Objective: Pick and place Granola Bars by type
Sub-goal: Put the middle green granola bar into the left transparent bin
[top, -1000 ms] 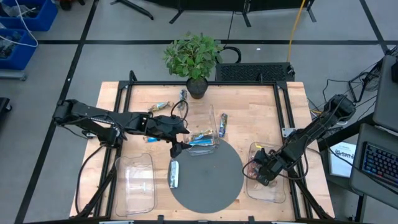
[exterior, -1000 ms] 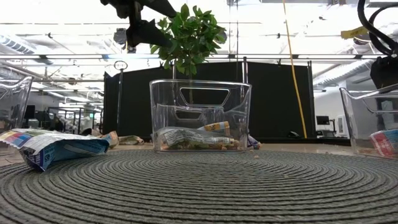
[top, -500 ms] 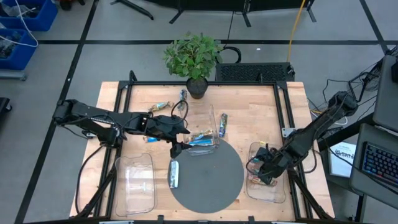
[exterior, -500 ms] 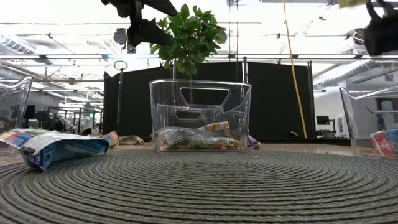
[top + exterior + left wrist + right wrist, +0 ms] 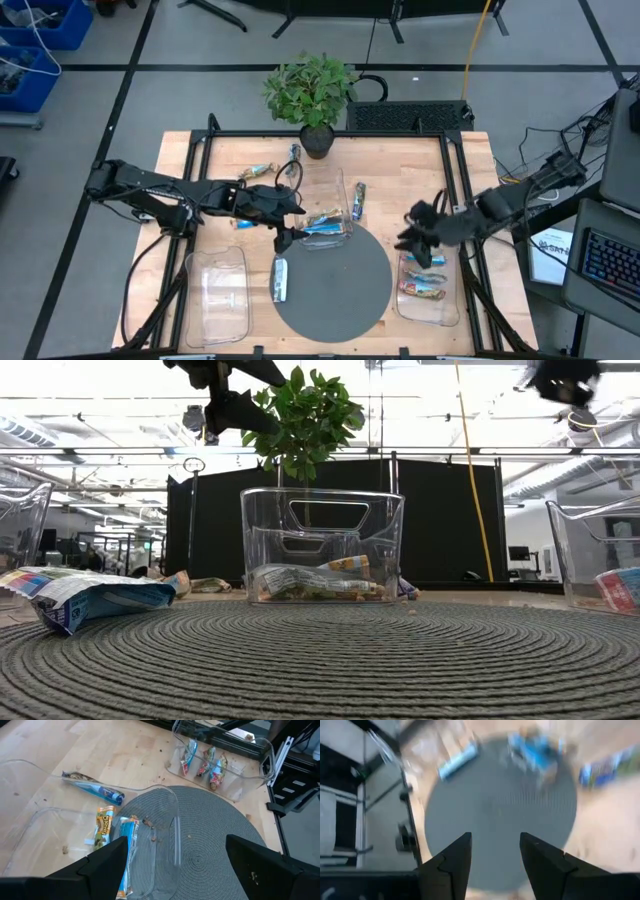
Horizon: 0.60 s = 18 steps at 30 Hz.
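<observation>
left tool [image 5: 283, 236]: hovers over the centre clear tray's 9 o'clock side, fingers spread wide, nothing between them. Left wrist view confirms the wide gap and empty fingers [image 5: 102, 862].
right tool [image 5: 412, 232]: raised above the round grey mat's [image 5: 335, 300] 3 o'clock edge, just off the right tray. Right wrist view shows its fingers [image 5: 451, 860] apart with nothing held.
centre tray [image 5: 330, 210]: clear, at the mat's 12 o'clock; holds a blue bar and a gold one [image 5: 322, 223]. Low view shows them through the tray's front wall [image 5: 320, 582].
right tray [image 5: 430, 310]: clear, at the mat's 3 o'clock; red/brown bars [image 5: 422, 288] lie inside. Left wrist view counts three wrappers [image 5: 204, 762] there; high view shows them apart too.
left tray [image 5: 218, 295]: clear, at the mat's 9 o'clock.
bar on mat [image 5: 280, 279]: silver-white and blue, at the mat's 9 o'clock rim. Low view shows it close up [image 5: 85, 596].
loose bars on desk [image 5: 400, 170]: one at the centre tray's 3 o'clock [image 5: 358, 200], two near the potted plant [image 5: 312, 95] at the desk's 11 o'clock [image 5: 258, 172], one partly under the left arm [image 5: 243, 223].
hard to read: right wrist view is smeared, bars only blue patches. Low view cuts off the right tray at the picture edge, shows both arms only as dark shapes overhead.
</observation>
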Each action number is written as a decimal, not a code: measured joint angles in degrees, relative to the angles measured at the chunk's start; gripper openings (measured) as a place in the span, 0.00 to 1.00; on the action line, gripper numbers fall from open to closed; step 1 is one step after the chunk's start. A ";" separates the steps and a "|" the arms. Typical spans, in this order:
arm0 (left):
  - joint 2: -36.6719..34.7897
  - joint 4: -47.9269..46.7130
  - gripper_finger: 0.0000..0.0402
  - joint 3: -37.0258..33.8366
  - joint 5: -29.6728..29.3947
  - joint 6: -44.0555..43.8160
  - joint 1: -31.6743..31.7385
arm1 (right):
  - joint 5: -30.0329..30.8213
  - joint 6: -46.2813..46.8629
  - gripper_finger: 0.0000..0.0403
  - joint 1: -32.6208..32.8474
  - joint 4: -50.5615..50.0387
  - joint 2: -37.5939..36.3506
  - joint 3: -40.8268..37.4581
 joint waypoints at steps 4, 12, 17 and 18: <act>0.00 0.00 0.85 0.00 -0.02 -0.22 0.00 | 0.85 -8.03 0.39 -4.05 0.19 0.31 5.92; 0.00 0.02 0.85 0.00 -0.02 -0.33 0.00 | 1.74 -22.54 0.39 -12.65 7.45 0.63 12.60; 0.00 0.03 0.85 0.00 -0.05 -2.41 0.00 | 9.13 -29.00 0.39 -19.42 14.67 0.85 12.91; 0.00 0.04 0.85 0.02 -0.07 -2.92 0.00 | 11.41 -29.78 0.39 -20.69 15.69 1.27 12.93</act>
